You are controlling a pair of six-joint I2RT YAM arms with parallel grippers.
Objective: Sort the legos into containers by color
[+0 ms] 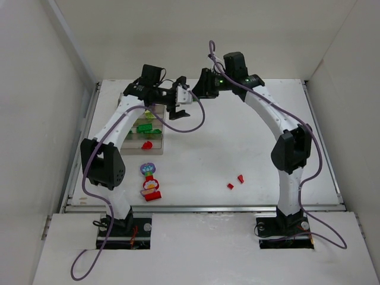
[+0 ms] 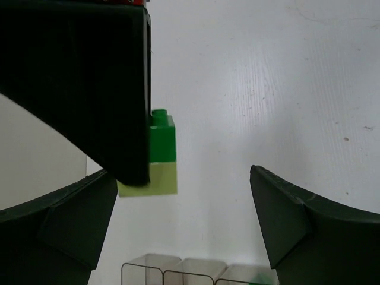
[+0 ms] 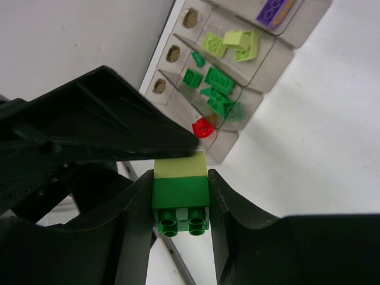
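Observation:
My right gripper (image 3: pixel 180 189) is shut on a dark green brick (image 3: pixel 180 199) with a lime brick (image 3: pixel 180 165) stuck on its far end, held in the air at the far middle (image 1: pixel 195 89). My left gripper (image 2: pixel 183 178) is open right beside it (image 1: pixel 176 111). In the left wrist view the stacked pair (image 2: pixel 159 155) lies between its jaws, close to the left finger (image 2: pixel 71 219). The clear tray (image 3: pixel 228 151) holds purple, lime (image 3: pixel 231 43) and green bricks (image 3: pixel 217 80) and one red piece (image 3: pixel 203 127) in separate compartments.
The tray (image 1: pixel 160 140) stands far left. A flower-topped red, white and purple piece (image 1: pixel 150 184) lies near it towards me. Two small red bricks (image 1: pixel 230 186) (image 1: pixel 240 178) lie right of centre. White walls enclose the table.

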